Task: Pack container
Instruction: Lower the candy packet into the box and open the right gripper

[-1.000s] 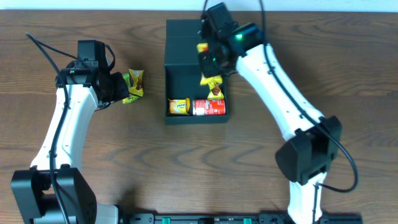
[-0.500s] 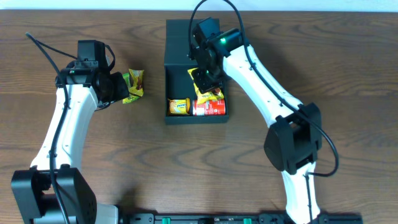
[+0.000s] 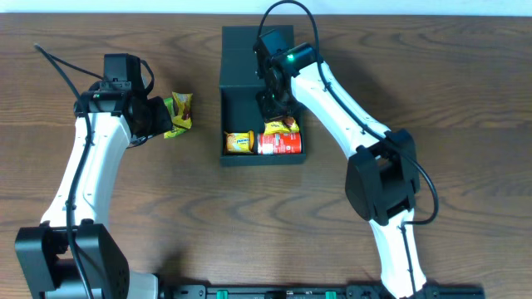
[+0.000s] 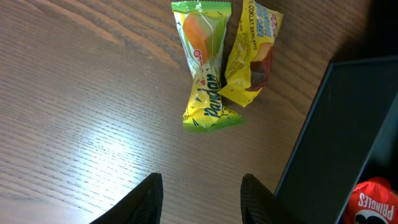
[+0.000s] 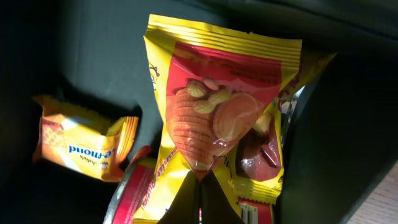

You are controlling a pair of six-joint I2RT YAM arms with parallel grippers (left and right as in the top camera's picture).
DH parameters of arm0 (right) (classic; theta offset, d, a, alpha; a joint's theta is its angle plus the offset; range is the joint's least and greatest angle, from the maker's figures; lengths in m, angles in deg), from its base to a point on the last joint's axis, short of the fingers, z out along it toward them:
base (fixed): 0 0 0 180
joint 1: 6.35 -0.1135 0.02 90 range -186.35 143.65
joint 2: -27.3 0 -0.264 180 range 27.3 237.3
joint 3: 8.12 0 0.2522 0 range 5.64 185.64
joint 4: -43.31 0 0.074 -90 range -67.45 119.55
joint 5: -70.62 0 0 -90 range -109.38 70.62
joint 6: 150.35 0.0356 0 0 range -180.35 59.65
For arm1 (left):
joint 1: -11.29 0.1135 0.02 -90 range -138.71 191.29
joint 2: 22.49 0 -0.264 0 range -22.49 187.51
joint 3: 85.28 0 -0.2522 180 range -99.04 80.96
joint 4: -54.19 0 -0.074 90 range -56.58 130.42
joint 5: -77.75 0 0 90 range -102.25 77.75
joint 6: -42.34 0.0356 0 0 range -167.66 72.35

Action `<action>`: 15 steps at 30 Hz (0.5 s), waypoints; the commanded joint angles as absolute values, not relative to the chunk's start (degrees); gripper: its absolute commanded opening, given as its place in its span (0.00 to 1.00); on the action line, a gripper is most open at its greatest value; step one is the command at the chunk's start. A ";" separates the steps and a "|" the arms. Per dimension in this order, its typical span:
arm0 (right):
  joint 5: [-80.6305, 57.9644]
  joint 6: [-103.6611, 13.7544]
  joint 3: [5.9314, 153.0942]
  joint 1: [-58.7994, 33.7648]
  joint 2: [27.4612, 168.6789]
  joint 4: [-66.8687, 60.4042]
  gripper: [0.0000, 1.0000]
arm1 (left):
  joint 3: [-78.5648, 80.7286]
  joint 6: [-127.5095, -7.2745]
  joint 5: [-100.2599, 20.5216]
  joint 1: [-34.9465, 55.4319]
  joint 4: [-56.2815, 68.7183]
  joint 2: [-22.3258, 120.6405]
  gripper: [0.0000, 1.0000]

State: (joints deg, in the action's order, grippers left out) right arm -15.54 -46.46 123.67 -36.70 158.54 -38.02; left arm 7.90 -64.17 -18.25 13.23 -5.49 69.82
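While right fingers (image 5: pixel 185 205) pinch a yellow packet (image 5: pixel 217 93) inside | container (image 3: pixel 239 106) matte black, square, lid open | left fingers (image 4: pixel 147 200) apart

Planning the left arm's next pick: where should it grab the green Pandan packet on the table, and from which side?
Probably the green packet by its crimped end nearest the left end effector, coming down from above. It lies flat with its long axis pointing at the open jaws. That end reaches past the yellow packet, which lies against its side toward the container.
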 commanded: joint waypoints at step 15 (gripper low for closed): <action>-19.52 -41.04 124.29 -38.58 160.44 -36.58 0.01 | 8.12 -64.39 -17.84 13.42 -5.64 69.87 0.42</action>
